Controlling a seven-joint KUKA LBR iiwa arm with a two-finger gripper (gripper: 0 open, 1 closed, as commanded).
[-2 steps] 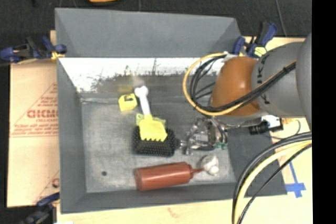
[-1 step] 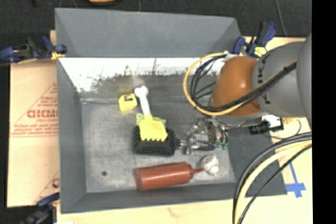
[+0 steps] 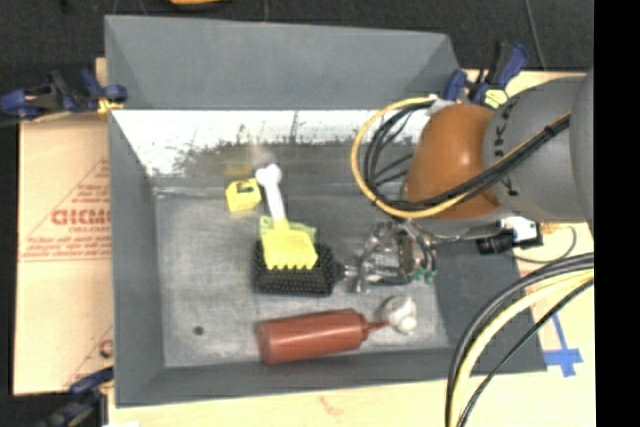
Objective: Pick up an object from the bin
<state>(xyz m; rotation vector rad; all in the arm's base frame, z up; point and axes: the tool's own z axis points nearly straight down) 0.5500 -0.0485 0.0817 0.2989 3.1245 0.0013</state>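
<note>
Nearest your lens stands the grey arm (image 3: 545, 145), entering from the right, with its orange cover (image 3: 450, 155) and looped cables (image 3: 372, 165) above the grey bin (image 3: 280, 65). Under the cover you see the gripper (image 3: 388, 263), low over the right half of the bin floor. Whether it is spread or pressed together you cannot tell. Just to its left you find the black brush (image 3: 295, 277), a dark bristled block at mid-floor, whose right end lies just beside the gripper. On that brush rests a yellow toothed tool (image 3: 288, 247), its white handle (image 3: 270, 193) pointing towards the far wall. Left of the handle's far end sits a small yellow block (image 3: 241, 197), well apart from the gripper. Along the near wall a red-brown bottle (image 3: 310, 337) lies on its side, its nozzle pointing right at a white garlic bulb, just below the gripper in your view. Brush end and garlic bulb are the things closest to the gripper; which of them it stands over you cannot tell.
</note>
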